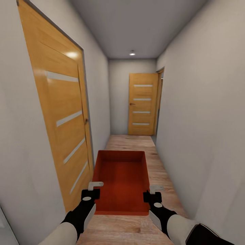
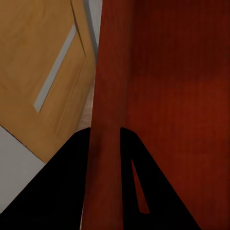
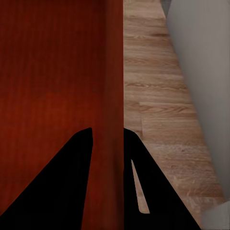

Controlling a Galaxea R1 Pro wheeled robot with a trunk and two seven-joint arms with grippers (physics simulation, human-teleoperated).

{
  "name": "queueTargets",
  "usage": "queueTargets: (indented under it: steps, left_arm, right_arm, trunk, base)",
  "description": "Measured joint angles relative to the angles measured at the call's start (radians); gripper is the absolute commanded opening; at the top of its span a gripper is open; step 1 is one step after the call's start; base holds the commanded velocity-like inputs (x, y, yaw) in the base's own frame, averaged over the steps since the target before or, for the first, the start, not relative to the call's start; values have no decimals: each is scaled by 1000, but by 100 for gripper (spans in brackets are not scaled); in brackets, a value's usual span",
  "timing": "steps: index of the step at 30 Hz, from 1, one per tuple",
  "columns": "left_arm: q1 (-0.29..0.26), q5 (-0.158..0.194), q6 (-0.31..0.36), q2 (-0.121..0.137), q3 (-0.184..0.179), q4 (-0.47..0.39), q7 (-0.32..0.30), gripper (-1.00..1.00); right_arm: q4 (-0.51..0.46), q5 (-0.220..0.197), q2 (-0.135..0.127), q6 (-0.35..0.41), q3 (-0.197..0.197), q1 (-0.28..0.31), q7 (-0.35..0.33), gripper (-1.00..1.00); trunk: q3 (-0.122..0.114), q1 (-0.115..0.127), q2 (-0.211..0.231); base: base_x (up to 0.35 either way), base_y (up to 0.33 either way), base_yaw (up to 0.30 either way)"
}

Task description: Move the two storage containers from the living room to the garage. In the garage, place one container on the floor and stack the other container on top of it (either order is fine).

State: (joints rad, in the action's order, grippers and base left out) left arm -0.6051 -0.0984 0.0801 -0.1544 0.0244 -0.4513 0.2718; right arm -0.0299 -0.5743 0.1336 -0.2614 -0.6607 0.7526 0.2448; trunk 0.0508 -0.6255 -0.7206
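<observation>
carrying 1 storage container point(image 1: 124, 180) down a hallway toward the garage.

the left gripper point(image 1: 91, 191) pinches the container's left wall and the right gripper point(image 1: 153, 193) pinches its right wall, each with 1 finger inside and 1 outside, so the open box hangs level between the 2 arms above the wood floor point(image 1: 129, 141). this looks like the transport step; next the base must roll on past the near door point(image 1: 64, 112) on the left toward the far door point(image 1: 143, 103), keeping both pinches firm and the box clear of the walls.
</observation>
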Motion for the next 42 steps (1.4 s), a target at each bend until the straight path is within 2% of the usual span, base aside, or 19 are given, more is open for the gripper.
queueTargets:
  steps: [16, 26, 42]
  left_arm:
    - [0, 0, 0, 0, 0, 0, 0, -100]
    - [0, 0, 0, 0, 0, 0, 0, -100]
    - [0, 0, 0, 0, -1, 0, 0, -100]
  right_arm:
    - [0, 2, 0, 0, 1, 0, 1, -100]
    - [0, 1, 0, 0, 1, 0, 0, -100]
    - [0, 0, 0, -1, 0, 0, 0, -100]
  trunk:
    - [0, 0, 0]
    - [2, 0, 0]
    - [2, 0, 0]
  base:
    - [321, 0, -1]
    - [321, 0, -128]
    - [321, 0, -7]
